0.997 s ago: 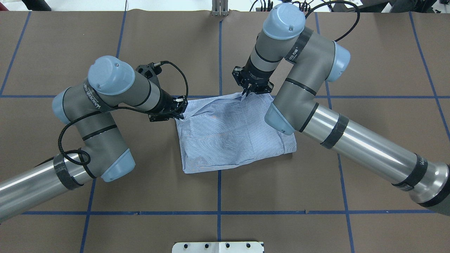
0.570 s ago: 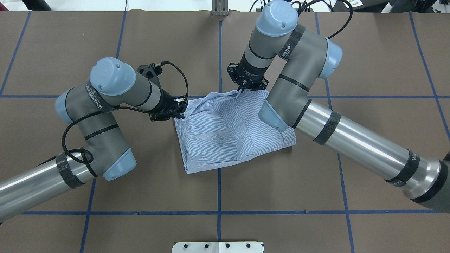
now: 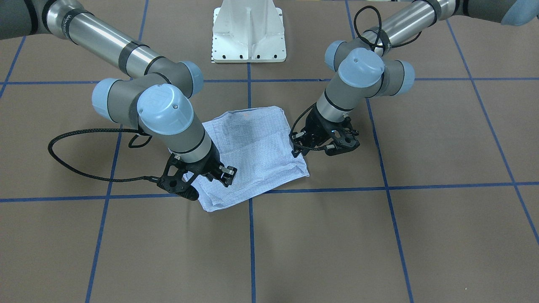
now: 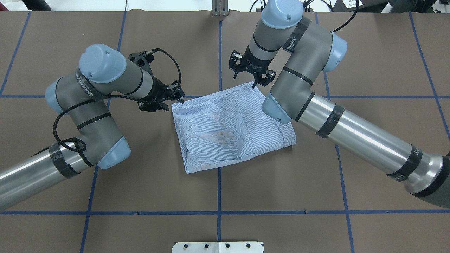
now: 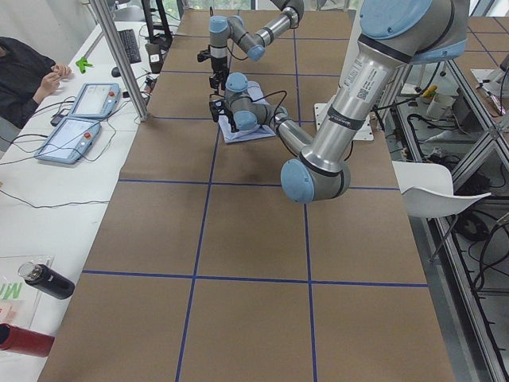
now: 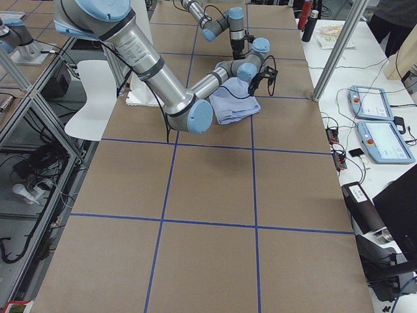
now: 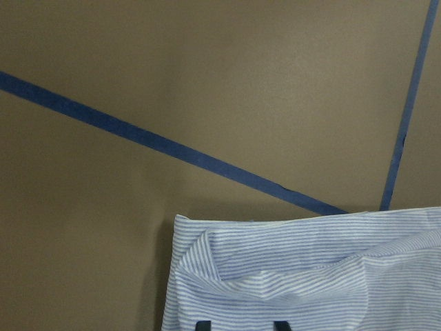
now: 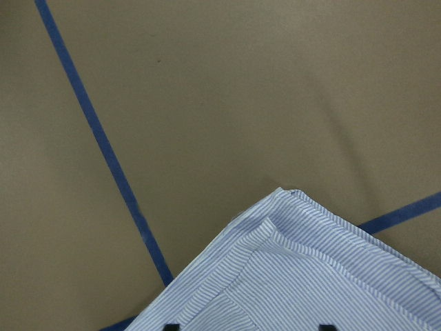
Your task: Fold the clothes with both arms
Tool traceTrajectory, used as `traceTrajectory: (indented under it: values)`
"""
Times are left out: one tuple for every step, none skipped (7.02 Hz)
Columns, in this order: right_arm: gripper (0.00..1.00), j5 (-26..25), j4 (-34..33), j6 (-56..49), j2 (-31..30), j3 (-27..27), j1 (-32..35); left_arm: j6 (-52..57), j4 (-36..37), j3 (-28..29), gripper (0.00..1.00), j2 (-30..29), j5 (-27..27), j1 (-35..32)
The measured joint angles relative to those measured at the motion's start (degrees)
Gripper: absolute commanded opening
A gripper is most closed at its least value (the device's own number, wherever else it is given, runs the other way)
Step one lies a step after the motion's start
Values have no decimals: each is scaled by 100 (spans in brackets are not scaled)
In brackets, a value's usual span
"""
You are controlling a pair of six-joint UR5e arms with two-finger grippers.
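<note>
Left gripper (image 4: 177, 98), right gripper (image 4: 245, 80): jaws apart.

Brown desk (image 7: 207, 69). Diagonal tape line (image 7: 138, 134), blue; steep tape line (image 7: 410, 103), blue, at right. Shirt (image 7: 310, 276), blue-and-white striped, folded corner with rumpled layers, lower frame. Fingers (image 7: 201, 325): two dark tips, apart, bottom edge, over the cloth.

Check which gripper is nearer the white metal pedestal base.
Left: left gripper is out from the pedestal base beside the striped blue shirt; right gripper is farther out, at its far corner.
</note>
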Motion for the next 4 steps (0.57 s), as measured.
traceTrajectory:
  values:
    - [100, 4, 8, -22, 1, 14, 13, 76, 15, -14, 99, 8, -26, -58]
    - [100, 11, 5, -140, -25, 91, 41, 166, 36, -56, 99, 33, -86, -106]
    - [100, 25, -30, -374, -147, 289, 144, 334, 54, -226, 99, 162, -177, -185]
    - [100, 45, -144, -715, -414, 607, 324, 633, 79, -544, 99, 430, -287, -318]
